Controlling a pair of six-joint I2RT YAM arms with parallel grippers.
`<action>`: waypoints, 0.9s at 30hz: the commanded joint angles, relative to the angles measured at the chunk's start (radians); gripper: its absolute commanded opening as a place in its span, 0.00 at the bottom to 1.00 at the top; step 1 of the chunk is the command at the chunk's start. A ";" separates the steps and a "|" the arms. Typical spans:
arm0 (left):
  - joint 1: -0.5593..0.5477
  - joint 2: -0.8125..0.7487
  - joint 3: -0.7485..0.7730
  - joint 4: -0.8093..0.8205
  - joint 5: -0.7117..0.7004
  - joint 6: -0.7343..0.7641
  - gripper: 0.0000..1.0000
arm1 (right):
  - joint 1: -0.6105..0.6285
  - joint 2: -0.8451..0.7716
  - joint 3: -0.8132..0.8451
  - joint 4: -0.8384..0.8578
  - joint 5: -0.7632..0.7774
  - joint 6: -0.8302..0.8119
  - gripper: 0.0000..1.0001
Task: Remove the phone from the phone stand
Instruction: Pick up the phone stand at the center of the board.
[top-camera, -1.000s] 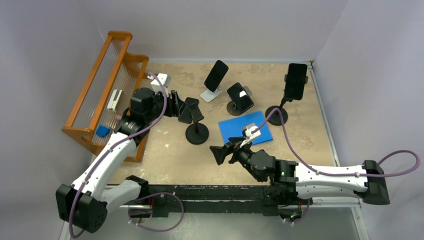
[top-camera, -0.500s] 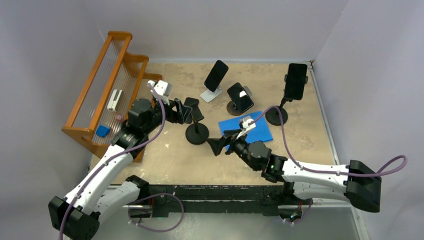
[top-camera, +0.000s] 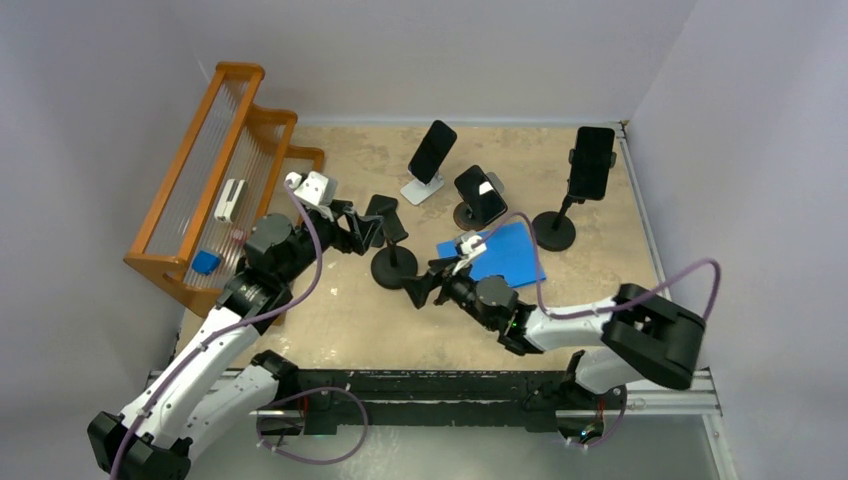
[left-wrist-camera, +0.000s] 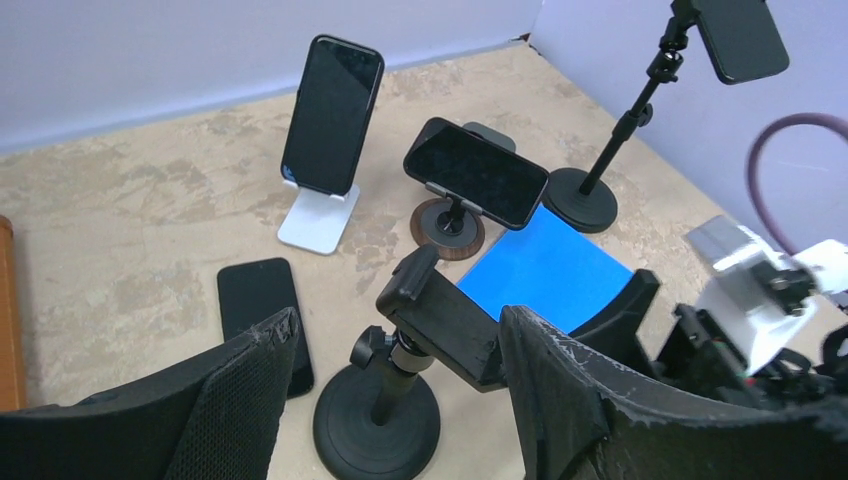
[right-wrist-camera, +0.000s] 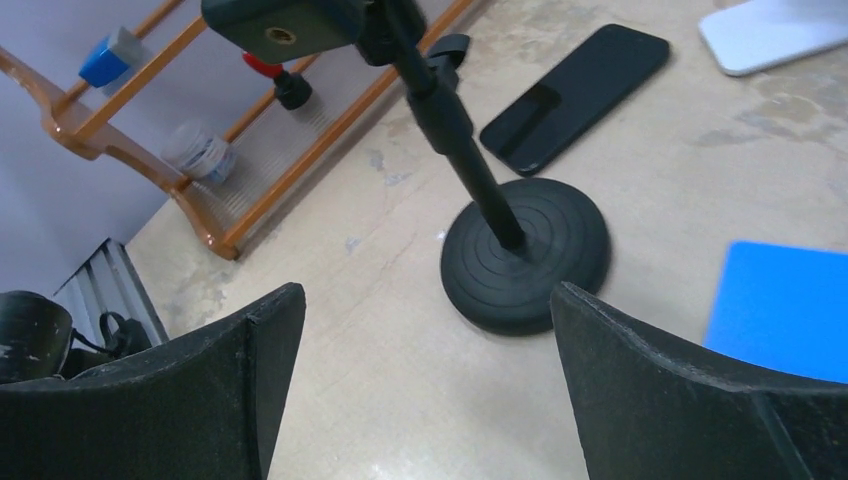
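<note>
Left gripper (left-wrist-camera: 395, 325) fingers spread, flanking the empty clamp of the black phone stand (left-wrist-camera: 375, 430), seemingly without touching it. Right gripper (right-wrist-camera: 428, 300) spread wide before its round base. The black phone (left-wrist-camera: 255, 300) lies flat on the table (left-wrist-camera: 120, 230) just beside that base.

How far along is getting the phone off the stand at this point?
Done, apparently: the clamp of the near black stand is empty and a phone lies flat on the table beside it. In hand: nothing; the left gripper and right gripper both hang open near that stand. Left: at most backing away. The other phones are mounted elsewhere.
</note>
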 joint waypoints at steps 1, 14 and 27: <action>-0.017 -0.039 -0.008 0.061 0.010 0.062 0.71 | -0.001 0.130 0.106 0.190 -0.074 -0.085 0.93; -0.043 -0.054 -0.004 0.047 -0.012 0.082 0.69 | -0.029 0.403 0.282 0.276 0.029 -0.172 0.87; -0.048 -0.056 -0.002 0.040 -0.019 0.087 0.67 | -0.082 0.532 0.350 0.340 0.000 -0.235 0.70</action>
